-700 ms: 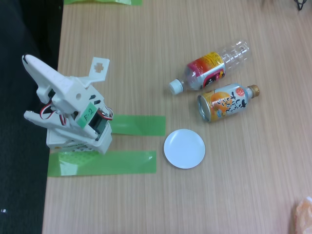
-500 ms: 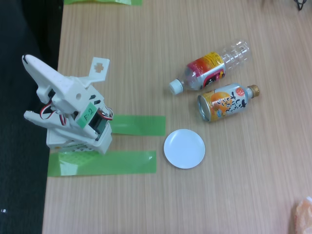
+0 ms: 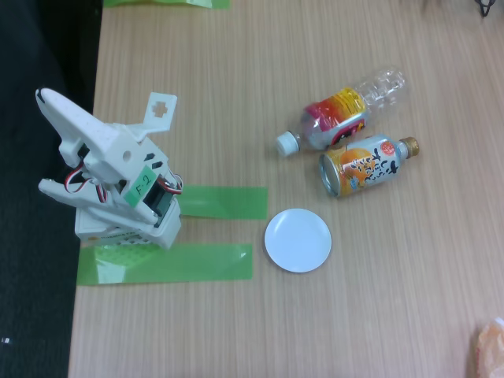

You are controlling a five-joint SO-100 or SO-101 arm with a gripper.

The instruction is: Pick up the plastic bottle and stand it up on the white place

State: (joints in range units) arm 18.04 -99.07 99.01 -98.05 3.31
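Observation:
The plastic bottle [image 3: 342, 116] lies on its side on the wooden table, right of centre in the fixed view. Its white cap [image 3: 287, 142] points left and its clear ribbed base points up and to the right. The white plate [image 3: 298, 240] lies flat below it, with nothing on it. My arm is folded over its base at the left table edge, far from both. My gripper [image 3: 49, 101] points to the upper left with nothing in it; how its jaws stand does not show.
An orange-and-silver bottle-can [image 3: 366, 164] with a gold cap lies right beside the plastic bottle, between it and the plate. Two green tape strips [image 3: 220, 201] [image 3: 165, 263] lie by my base. An orange thing [image 3: 490, 346] sits at the bottom right corner. Dark floor lies left of the table.
The plastic bottle has rolled a little in place: its label shows a different side and its cap sits slightly lower and to the right. My arm has not moved.

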